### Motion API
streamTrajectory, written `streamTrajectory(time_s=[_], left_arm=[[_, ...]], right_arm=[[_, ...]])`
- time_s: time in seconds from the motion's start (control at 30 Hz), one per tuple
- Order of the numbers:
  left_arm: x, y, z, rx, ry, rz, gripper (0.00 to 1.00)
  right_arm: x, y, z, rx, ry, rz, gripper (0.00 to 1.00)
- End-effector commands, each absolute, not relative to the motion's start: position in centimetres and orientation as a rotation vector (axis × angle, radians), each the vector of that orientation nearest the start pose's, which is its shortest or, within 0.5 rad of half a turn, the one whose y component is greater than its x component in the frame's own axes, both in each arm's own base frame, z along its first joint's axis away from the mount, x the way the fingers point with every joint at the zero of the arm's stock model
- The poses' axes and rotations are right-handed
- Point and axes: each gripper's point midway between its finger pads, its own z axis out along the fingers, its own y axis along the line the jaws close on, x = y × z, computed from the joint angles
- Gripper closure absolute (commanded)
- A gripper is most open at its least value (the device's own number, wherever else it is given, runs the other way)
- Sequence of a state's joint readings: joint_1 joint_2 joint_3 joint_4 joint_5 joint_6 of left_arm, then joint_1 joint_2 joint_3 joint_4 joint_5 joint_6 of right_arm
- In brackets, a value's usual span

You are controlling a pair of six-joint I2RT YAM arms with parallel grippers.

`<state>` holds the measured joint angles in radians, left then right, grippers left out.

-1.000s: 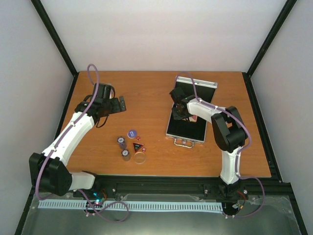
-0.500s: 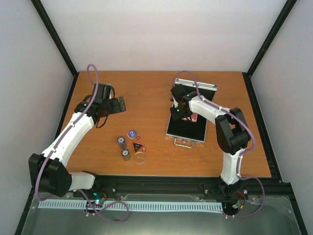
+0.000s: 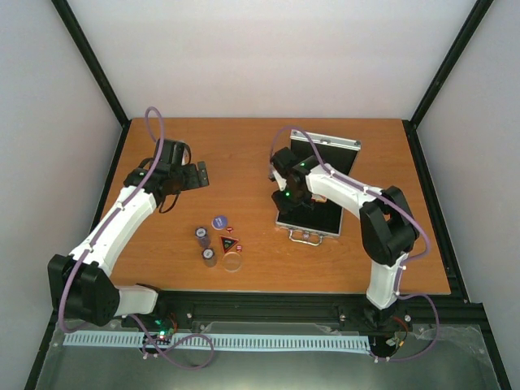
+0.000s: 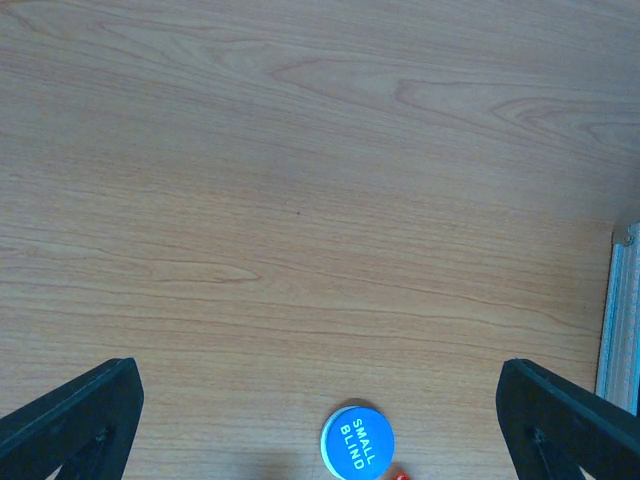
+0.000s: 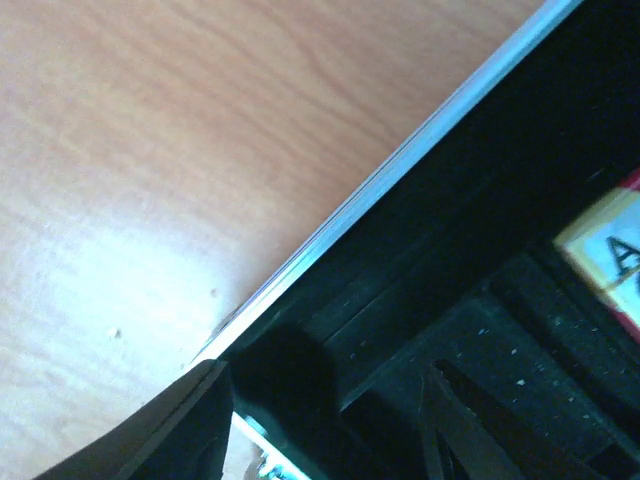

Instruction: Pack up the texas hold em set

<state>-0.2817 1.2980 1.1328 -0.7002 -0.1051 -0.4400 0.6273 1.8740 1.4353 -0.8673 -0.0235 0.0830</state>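
**Entry: poker set, partly packed.**

- **Case:** We are logging the case [image 3: 323, 218] lying open on the table [image 3: 244, 154], lid raised at its far side. The card box [image 5: 605, 250] is sitting in its black lining.
- **Loose pieces:** Well apart to the left of the case, we are counting the blue token [image 3: 219, 221], two chip stacks [image 3: 201, 235], the triangular token [image 3: 229, 243] and the clear token [image 3: 232, 262].
- **Right gripper** [image 5: 320, 430]: hovering at the case's left rim, jaws partly apart, gripping nothing.
- **Left gripper** [image 4: 318, 400]: far left of the case, gaping wide, empty.
- **Step, as we are judging it:** between loads.
- **Next:** keeping the right gripper over the case's left rim and closing it there.
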Motion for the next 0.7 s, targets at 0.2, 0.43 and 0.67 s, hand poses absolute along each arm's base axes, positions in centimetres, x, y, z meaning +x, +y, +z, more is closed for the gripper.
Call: streamTrajectory(time_s=[0.2, 0.43, 0.67], left_arm=[[35.8, -7.8, 22.8, -0.224, 2.387, -0.162, 0.0], [36.0, -6.9, 25.1, -0.261, 2.345, -0.187, 0.0], [36.6, -4.7, 27.6, -0.363, 2.293, -0.248, 0.0]], right_arm=[[28.3, 27.7, 14.1, -0.906, 2.727, 0.332, 0.0], [27.3, 28.8, 17.4, -0.732, 2.722, 0.581, 0.0], [26.1, 31.0, 15.9, -0.794, 2.769, 0.486, 0.0]])
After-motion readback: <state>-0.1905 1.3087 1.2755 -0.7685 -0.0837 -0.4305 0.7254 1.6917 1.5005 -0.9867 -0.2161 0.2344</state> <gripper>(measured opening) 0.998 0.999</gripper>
